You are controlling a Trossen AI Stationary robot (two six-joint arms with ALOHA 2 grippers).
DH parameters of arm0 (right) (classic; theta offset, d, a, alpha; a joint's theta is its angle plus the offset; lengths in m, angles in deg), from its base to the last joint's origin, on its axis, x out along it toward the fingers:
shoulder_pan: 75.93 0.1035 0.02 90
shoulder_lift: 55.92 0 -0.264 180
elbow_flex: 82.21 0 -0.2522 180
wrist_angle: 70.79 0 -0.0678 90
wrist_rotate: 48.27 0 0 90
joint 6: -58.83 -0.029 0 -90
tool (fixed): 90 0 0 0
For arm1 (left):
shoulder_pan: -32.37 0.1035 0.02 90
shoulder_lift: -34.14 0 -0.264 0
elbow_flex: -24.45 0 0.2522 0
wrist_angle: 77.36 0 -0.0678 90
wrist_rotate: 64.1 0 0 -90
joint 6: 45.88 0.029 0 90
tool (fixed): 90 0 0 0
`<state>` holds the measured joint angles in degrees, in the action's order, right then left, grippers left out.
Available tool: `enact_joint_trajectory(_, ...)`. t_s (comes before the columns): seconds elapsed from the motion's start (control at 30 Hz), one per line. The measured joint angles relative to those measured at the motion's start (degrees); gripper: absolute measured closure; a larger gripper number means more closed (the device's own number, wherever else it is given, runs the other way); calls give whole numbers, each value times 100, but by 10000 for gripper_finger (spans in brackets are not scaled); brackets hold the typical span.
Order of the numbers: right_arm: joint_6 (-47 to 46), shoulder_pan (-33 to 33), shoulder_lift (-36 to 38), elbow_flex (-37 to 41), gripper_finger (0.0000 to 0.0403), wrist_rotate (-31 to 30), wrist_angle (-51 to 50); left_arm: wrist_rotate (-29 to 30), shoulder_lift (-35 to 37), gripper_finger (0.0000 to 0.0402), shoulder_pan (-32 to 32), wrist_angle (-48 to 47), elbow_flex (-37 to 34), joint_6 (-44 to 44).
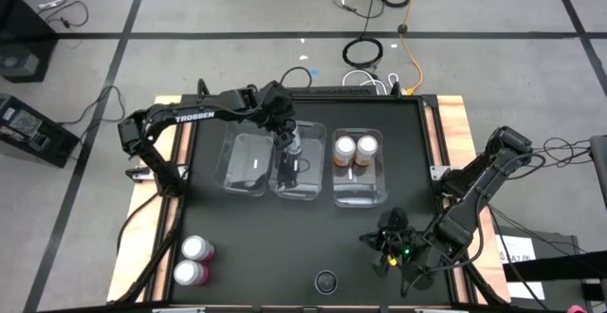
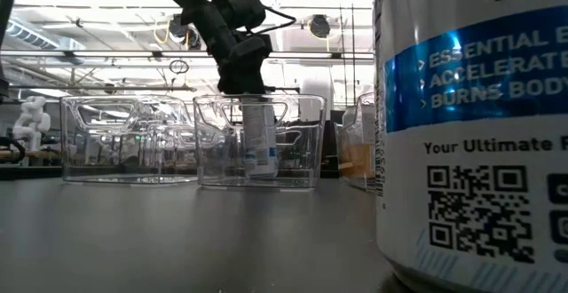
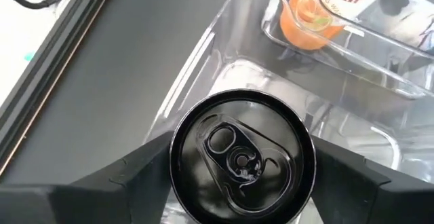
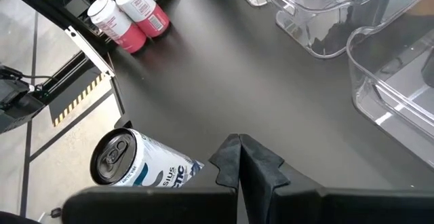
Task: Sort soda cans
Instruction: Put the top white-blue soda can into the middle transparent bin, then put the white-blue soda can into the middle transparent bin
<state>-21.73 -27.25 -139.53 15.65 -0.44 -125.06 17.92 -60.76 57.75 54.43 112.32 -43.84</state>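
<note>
right now the left pincer (image 1: 292,142) reaches down into the middle clear bin (image 1: 299,186). its two fingers (image 3: 129,173) sit on both sides of a dark can (image 3: 241,157) and touch it, so the pincer is clamped on that can. the can stands upright inside the bin, with its round top and pull tab facing up.

the bin on the right side (image 1: 358,192) holds two orange cans (image 1: 354,150), side by side at the far end. the bin on the left side (image 1: 245,166) has no cans in it. the three bins stand in a row in the middle of the black worktop (image 1: 256,247).

two pink cans (image 1: 194,261) stand close together near the front left corner of the worktop, well apart from the bins.

one more dark can (image 1: 326,282) stands at the front edge of the worktop, by itself. it has blue and white on its side.

the right pincer (image 1: 391,240) waits well above the front right of the worktop, with its fingers pressed together and nothing in them.
</note>
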Motion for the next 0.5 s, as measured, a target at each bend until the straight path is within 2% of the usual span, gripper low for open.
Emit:
enact_joint_trajectory(0.27,0,0,0,0,403,0,1,58,27,47,-7,-332,-7,149)
enact_joint_trajectory(0.5,0,0,0,0,403,0,-2,98,28,38,-54,-316,-7,136)
